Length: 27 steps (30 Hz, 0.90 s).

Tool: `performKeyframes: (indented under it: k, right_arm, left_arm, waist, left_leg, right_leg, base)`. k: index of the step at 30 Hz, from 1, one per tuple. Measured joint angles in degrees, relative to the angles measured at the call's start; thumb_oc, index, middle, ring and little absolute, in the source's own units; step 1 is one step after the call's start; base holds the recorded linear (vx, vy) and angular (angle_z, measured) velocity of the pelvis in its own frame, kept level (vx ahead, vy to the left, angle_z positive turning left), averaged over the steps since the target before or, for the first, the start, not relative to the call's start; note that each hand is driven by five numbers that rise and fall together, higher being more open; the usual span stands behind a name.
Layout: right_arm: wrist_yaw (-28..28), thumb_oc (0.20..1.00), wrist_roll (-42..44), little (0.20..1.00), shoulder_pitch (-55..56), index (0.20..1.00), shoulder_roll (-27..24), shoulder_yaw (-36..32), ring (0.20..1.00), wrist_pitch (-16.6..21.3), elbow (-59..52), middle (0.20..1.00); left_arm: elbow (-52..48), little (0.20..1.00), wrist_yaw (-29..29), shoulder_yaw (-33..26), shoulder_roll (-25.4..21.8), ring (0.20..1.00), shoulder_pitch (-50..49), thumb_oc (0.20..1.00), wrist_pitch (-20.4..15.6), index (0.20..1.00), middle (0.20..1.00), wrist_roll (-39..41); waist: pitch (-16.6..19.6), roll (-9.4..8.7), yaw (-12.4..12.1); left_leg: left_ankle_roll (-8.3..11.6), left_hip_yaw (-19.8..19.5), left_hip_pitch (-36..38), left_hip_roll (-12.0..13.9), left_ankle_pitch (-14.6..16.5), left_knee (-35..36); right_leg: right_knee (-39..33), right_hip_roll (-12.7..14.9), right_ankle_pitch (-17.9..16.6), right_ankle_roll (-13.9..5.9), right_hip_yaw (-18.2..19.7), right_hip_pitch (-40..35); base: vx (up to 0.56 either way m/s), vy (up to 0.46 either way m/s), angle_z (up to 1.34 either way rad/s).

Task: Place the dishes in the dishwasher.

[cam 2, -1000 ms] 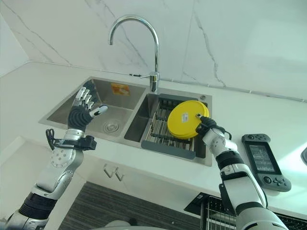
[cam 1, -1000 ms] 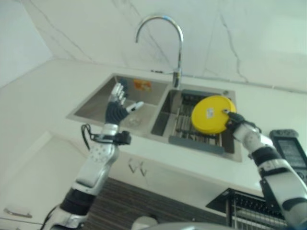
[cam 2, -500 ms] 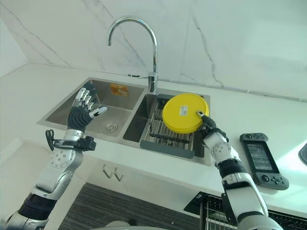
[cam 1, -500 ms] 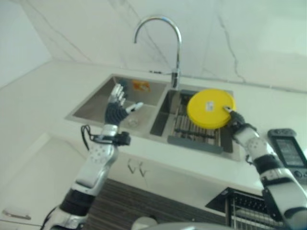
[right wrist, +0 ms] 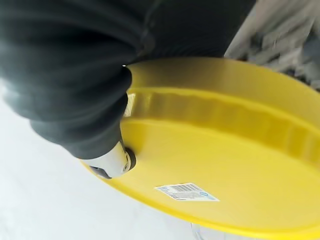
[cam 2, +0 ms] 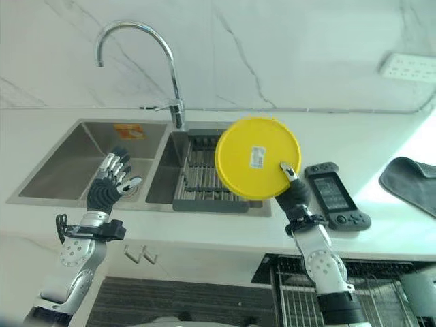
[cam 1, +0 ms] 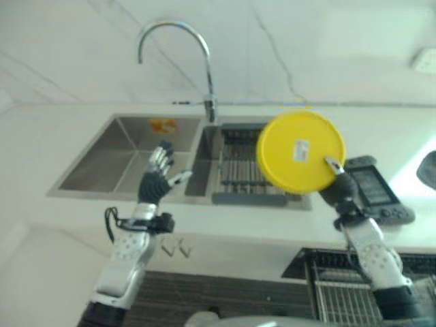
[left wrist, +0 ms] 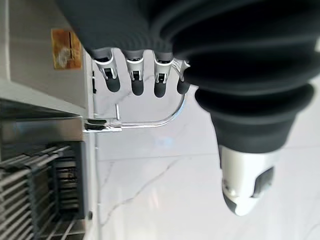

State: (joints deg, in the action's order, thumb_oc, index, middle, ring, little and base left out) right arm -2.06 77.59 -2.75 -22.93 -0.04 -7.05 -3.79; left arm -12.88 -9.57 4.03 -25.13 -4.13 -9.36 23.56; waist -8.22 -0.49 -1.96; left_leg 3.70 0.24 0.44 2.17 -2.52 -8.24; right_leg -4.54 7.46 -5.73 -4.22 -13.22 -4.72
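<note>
While a wire dish rack point(cam 2: 340, 289) sits pulled out below the counter edge, the right hand point(cam 2: 293, 197) pinches the rim of a yellow plate point(cam 2: 257, 158) between thumb and fingers, holding it upright in the air with its labelled underside facing the camera, just beyond the fingertips and in front of the sink's right basin and its drying rack point(cam 2: 197, 178). The left hand point(cam 2: 109, 185) hovers empty with fingers point(left wrist: 134, 80) straight and spread, over the near edge of the left basin point(cam 2: 75, 160); past both hands stand a curved tap point(cam 2: 146, 54), a handheld game console point(cam 2: 335, 202) beside the plate, and a dark cloth point(cam 2: 412, 182).
</note>
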Motion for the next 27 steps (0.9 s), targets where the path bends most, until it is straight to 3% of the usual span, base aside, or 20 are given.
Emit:
performKeyframes:
  k: [2,4,5,7,9,10,12,13,14,15,16,18,20,21,22,23,25,26,27]
  right_arm:
    - [0.25,0.200,-0.04,0.200,0.37,0.200,1.02,-0.44,0.200,-0.16,-4.69,0.200]
    - [0.98,0.200,-0.05,0.200,1.28,0.200,0.36,-2.74,0.200,0.08,-8.05,0.200]
    - [1.14,0.200,0.06,0.200,3.04,0.200,0.50,-4.51,0.200,0.16,-9.24,0.200]
    - [2.16,0.200,0.06,0.200,11.16,0.200,0.98,-9.32,0.200,0.01,-11.00,0.200]
    - [2.47,0.200,0.09,0.200,16.87,0.200,2.91,-11.04,0.200,0.05,-11.07,0.200]
    - [3.31,0.200,0.10,0.200,19.59,0.200,2.70,-11.05,0.200,0.01,-11.65,0.200]
    - [3.74,0.200,0.10,0.200,18.67,0.200,0.97,-10.38,0.200,-0.23,-11.25,0.200]
    - [3.91,0.200,0.14,0.200,16.83,0.200,0.03,-10.20,0.200,-0.21,-10.82,0.200]
    - [3.91,0.200,0.13,0.200,13.91,0.200,-1.32,-9.81,0.200,-0.28,-9.93,0.200]
    - [3.95,0.200,0.15,0.200,11.74,0.200,-2.46,-9.83,0.200,-0.12,-10.29,0.200]
    - [4.03,0.200,0.14,0.200,8.73,0.200,-2.92,-9.84,0.200,0.01,-10.42,0.200]
    - [3.98,0.200,0.08,0.200,5.37,0.200,-2.79,-9.83,0.200,0.17,-11.52,0.200]
    - [3.71,0.200,-0.12,0.200,5.33,0.200,-1.50,-9.58,0.200,0.15,-13.12,0.200]
    - [3.57,0.200,-0.16,0.200,5.28,0.200,-0.24,-9.20,0.200,0.10,-13.27,0.200]
    - [3.49,0.200,-0.15,0.200,5.34,0.200,0.84,-8.96,0.200,0.09,-12.97,0.200]
    - [3.24,0.200,-0.17,0.200,5.53,0.200,0.80,-9.04,0.200,0.12,-11.94,0.200]
    - [2.82,0.200,-0.53,0.200,5.96,0.200,0.80,-7.90,0.200,0.37,-11.63,0.200]
    - [2.85,0.200,-0.69,0.200,6.25,0.200,1.30,-6.68,0.200,0.43,-11.81,0.200]
    - [2.71,0.200,-1.48,0.200,7.11,0.200,3.05,-5.11,0.200,0.74,-12.43,0.200]
  left_arm:
    - [-0.15,1.000,-0.49,-2.52,2.71,1.000,-2.00,1.000,-2.10,1.000,1.000,0.02]
    - [0.02,1.000,-0.14,-2.91,2.03,1.000,-0.71,1.000,-2.13,1.000,1.000,-0.07]
    - [-0.51,1.000,0.43,-3.27,1.81,1.000,-0.07,1.000,-2.06,1.000,1.000,-0.03]
    - [-0.61,1.000,2.39,-4.80,0.42,1.000,-1.28,1.000,-1.90,1.000,1.000,-0.02]
    - [-0.62,1.000,3.19,-5.18,-1.54,1.000,-3.63,1.000,-1.73,1.000,1.000,-0.09]
    - [-0.64,1.000,3.56,-5.37,-2.24,1.000,-5.15,1.000,-1.75,1.000,1.000,-0.10]
    - [-0.55,1.000,3.54,-5.49,-3.48,1.000,-6.41,1.000,-1.55,1.000,1.000,-0.04]
    - [-0.50,1.000,3.48,-5.27,-3.08,1.000,-5.72,1.000,-1.54,1.000,1.000,-0.06]
    - [-0.54,1.000,3.29,-4.78,-1.74,1.000,-5.09,1.000,-1.73,1.000,1.000,-0.11]
    - [-0.67,1.000,2.82,-3.42,-1.74,1.000,-4.56,1.000,-2.01,1.000,1.000,-0.13]
    - [-0.77,1.000,2.61,-2.35,-1.79,1.000,-4.09,1.000,-2.02,1.000,1.000,-0.14]
    - [-0.72,1.000,2.01,-1.66,-1.68,1.000,-3.95,1.000,-2.01,1.000,1.000,-0.73]
    - [-0.66,1.000,1.43,-1.87,-1.90,1.000,-3.68,1.000,-1.85,1.000,1.000,-1.28]
    - [-0.70,1.000,1.34,-2.01,-2.16,1.000,-3.56,1.000,-1.82,1.000,1.000,-1.34]
    - [-0.65,1.000,1.43,-2.24,-2.47,1.000,-3.42,1.000,-1.72,1.000,1.000,-2.11]
    - [-0.32,1.000,1.49,-2.22,-1.55,1.000,-2.45,1.000,-1.43,1.000,1.000,-2.25]
    - [-0.87,1.000,1.56,-2.44,-2.07,1.000,-2.49,1.000,-1.22,1.000,1.000,-2.25]
    - [-1.14,1.000,1.50,-2.67,-4.05,1.000,-2.49,1.000,-0.88,1.000,1.000,-2.25]
    - [-1.52,1.000,1.34,-2.63,-5.96,1.000,-2.42,1.000,-0.48,1.000,1.000,-2.25]
  waist:
    - [-0.34,-0.19,-1.19]
    - [-0.72,2.41,3.10]
    - [-1.09,1.07,3.77]
    - [-1.45,-3.65,4.72]
    - [-1.91,-6.04,6.43]
    - [-2.33,-6.83,6.31]
    - [-3.10,-6.52,6.61]
    - [-3.76,-5.31,6.96]
    - [-4.16,-3.31,6.16]
    - [-4.16,-2.30,5.52]
    - [-4.10,-2.22,4.82]
    - [-3.93,-2.61,3.12]
    - [-3.89,-2.95,1.69]
    - [-3.91,-2.93,1.22]
    - [-3.96,-2.32,0.73]
    - [-3.87,-1.78,0.85]
    - [-3.31,-1.90,-0.17]
    - [-2.70,-2.96,-0.58]
    - [-1.65,-4.57,-1.04]
  left_leg:
    - [-4.08,-3.37,2.15,-4.95,3.66,3.94]
    - [-5.12,-0.33,6.16,-4.07,4.31,9.88]
    - [-5.29,0.45,7.63,-4.62,3.07,12.56]
    - [-6.01,2.16,7.24,-6.23,2.31,12.56]
    - [-6.38,3.71,7.64,-6.94,2.04,12.84]
    - [-7.06,5.44,7.06,-7.06,2.36,11.67]
    - [-8.47,9.79,5.09,-6.52,2.51,10.62]
    - [-9.54,12.08,4.50,-5.01,2.09,10.71]
    - [-9.26,13.50,4.50,-2.74,1.80,11.03]
    - [-9.01,14.88,4.43,-1.50,1.58,10.99]
    - [-8.98,16.53,4.32,-1.26,1.47,10.93]
    - [-8.85,19.48,4.19,-1.59,1.37,11.01]
    - [-8.05,20.78,3.65,-1.72,0.94,10.24]
    - [-7.54,19.23,3.13,-1.28,1.07,9.46]
    - [-7.15,17.77,2.78,0.41,0.56,9.43]
    - [-7.03,18.70,1.92,1.66,0.29,8.99]
    - [-6.02,21.05,1.78,3.26,-0.19,9.38]
    - [-4.38,21.57,1.67,3.84,-1.56,9.84]
    - [-2.77,22.67,1.62,4.61,-2.97,10.31]
  right_leg:
    - [1.21,2.16,-0.15,-1.63,6.07,3.39]
    - [-0.17,-0.30,-1.71,-1.99,6.27,2.53]
    - [0.75,0.00,-1.68,-2.97,6.94,3.21]
    - [2.86,1.18,-1.94,-3.71,10.02,5.81]
    - [4.77,1.58,-3.54,-4.71,11.10,7.95]
    - [5.50,1.51,-5.18,-5.35,10.67,9.31]
    - [4.52,0.79,-10.29,-9.42,6.82,11.74]
    - [8.55,-0.75,-6.78,-9.95,3.95,12.78]
    - [17.19,-3.58,-0.94,-6.21,1.08,13.79]
    - [23.26,-5.08,3.70,-4.53,-1.10,13.65]
    - [26.46,-4.80,8.46,-3.47,-3.88,11.65]
    - [26.13,-2.99,14.06,-3.59,-6.66,7.16]
    - [23.34,-2.82,13.93,-3.92,-7.55,6.61]
    - [21.70,-3.55,13.23,-3.55,-7.66,6.46]
    - [20.42,-4.03,13.60,-5.60,-8.29,6.26]
    - [24.79,-0.74,14.20,-4.32,-10.73,6.92]
    - [26.44,4.63,14.25,-4.14,-11.05,6.97]
    - [21.92,8.59,12.93,-5.08,-10.57,5.29]
    - [13.42,11.42,9.36,-6.94,-10.26,1.54]
  base:
    - [-0.08,0.266,-1.15]
    - [-0.08,0.231,-0.51]
    - [-0.07,0.211,-0.29]
    - [-0.08,0.152,-0.51]
    - [-0.16,0.110,-0.51]
    - [-0.17,0.110,-0.86]
    - [-0.20,0.134,-0.96]
    - [-0.20,0.121,-0.92]
    - [-0.14,0.079,-0.85]
    - [-0.10,0.044,-0.91]
    - [-0.08,0.001,-0.84]
    - [-0.09,-0.068,-0.72]
    - [-0.11,-0.209,-0.55]
    - [-0.18,-0.444,-0.65]
    - [-0.18,-0.468,-0.57]
    - [-0.17,-0.447,-0.54]
    - [-0.16,-0.420,-0.58]
    - [-0.28,-0.678,-0.72]
    - [-0.26,-0.623,-0.59]
